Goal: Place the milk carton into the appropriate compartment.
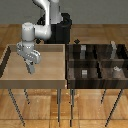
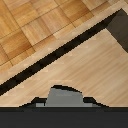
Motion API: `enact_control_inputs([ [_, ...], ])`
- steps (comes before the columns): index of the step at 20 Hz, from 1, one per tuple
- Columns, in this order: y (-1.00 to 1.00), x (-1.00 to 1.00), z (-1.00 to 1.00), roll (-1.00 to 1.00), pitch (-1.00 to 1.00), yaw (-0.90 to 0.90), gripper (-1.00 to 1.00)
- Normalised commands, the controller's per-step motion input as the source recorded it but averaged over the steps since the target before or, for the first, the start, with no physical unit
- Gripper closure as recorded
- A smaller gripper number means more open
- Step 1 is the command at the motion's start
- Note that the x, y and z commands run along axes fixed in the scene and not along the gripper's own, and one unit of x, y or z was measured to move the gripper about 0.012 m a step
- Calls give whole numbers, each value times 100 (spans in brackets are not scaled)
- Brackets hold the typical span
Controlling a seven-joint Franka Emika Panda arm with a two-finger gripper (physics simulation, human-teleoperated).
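Over the light wooden tray (image 1: 10, 75) on the exterior view's left, gripper (image 1: 30, 67) hangs, grip unreadable there, wrist view alone reveals grey milk carton (image 2: 64, 97) between its jaws, dark compartment bin (image 1: 97, 80) right.

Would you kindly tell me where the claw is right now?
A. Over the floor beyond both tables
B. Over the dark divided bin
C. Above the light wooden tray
C: in the exterior view the claw hangs over the light wooden tray, well to the exterior view's left of the dark divided bin.
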Motion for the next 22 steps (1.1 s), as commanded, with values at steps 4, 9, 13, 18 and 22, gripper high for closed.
enact_control_inputs([
  [4, 0, 0, 100, 0, 0, 0, 100],
  [9, 0, 0, 100, 0, 0, 0, 100],
  [13, 0, 0, 100, 0, 0, 0, 100],
  [18, 40, 0, 40, 0, 0, 0, 100],
  [22, 100, 0, 0, 0, 0, 0, 100],
])
